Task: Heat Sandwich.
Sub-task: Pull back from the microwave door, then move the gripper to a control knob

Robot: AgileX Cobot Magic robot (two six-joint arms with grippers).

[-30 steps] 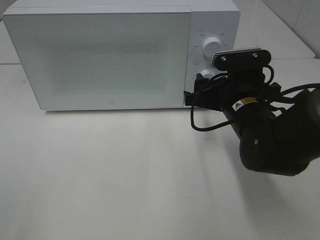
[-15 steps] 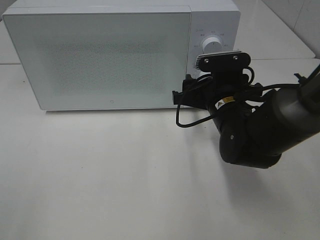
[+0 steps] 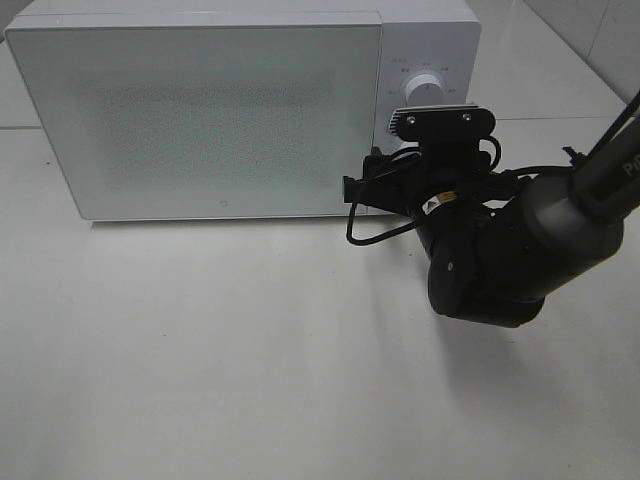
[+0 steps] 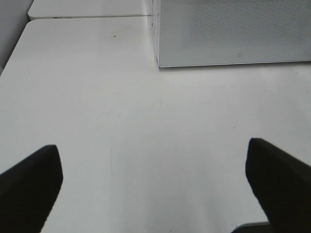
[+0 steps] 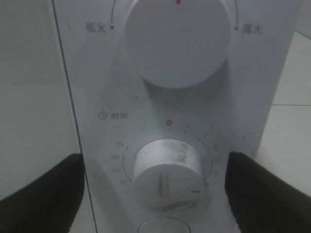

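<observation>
Setting the timer looks like the step in hand. The right gripper (image 5: 155, 191) faces the microwave (image 3: 200, 110) control panel, its jaws spread wide, one dark finger (image 5: 46, 194) on each side of the timer knob (image 5: 167, 174) and neither touching it. It holds nothing.

To do this well, I would keep the gripper centred on the timer knob and clear of the power knob (image 5: 176, 41) just above. Push in until both pads overlap the knob's rim, close evenly, then turn the wrist about the knob's own axis so the grip does not slip or pry sideways. The knob's red mark sits away from the red zero on the scale; whether time is already set I cannot tell.

The left gripper (image 4: 155, 189) hangs open and empty over bare table (image 4: 121, 111), well apart from the microwave's front corner.

The sandwich shows in none of the views. The door (image 3: 200, 190) is shut and its frosted panel gives no view inside, so my judgement is that the sandwich sits within. Which way it points, and how its long axis lies, cannot be told.
</observation>
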